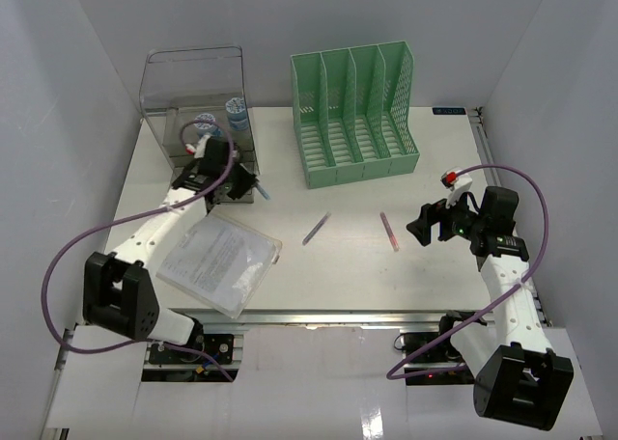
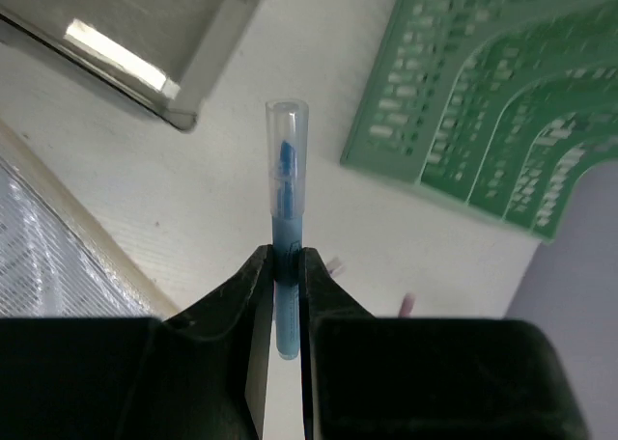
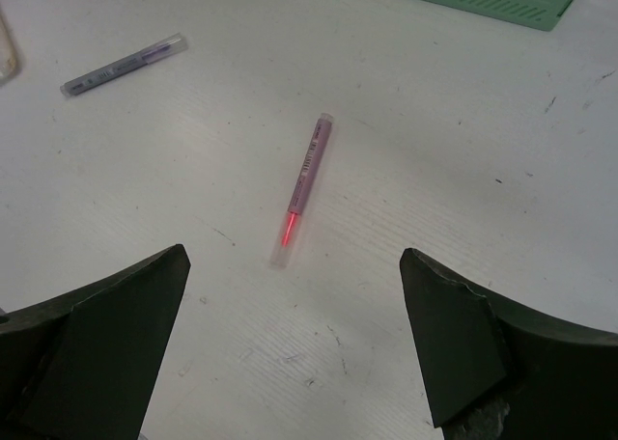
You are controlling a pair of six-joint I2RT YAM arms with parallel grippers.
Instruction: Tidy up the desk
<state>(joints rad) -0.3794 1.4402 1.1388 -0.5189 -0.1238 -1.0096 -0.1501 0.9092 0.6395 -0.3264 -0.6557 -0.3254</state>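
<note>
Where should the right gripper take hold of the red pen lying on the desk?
Mid-barrel, straight down from above. The red pen lies flat on the desk with bare surface on either side. The open right gripper faces it with a finger on each side, so it can close across the narrow width.

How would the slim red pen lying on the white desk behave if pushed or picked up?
The slim red pen looks round and lies flat on the smooth white desk, so a sideways push would probably roll it. It seems stiff plastic, likely light. Its narrow body may slip from a loose pinch.
</note>
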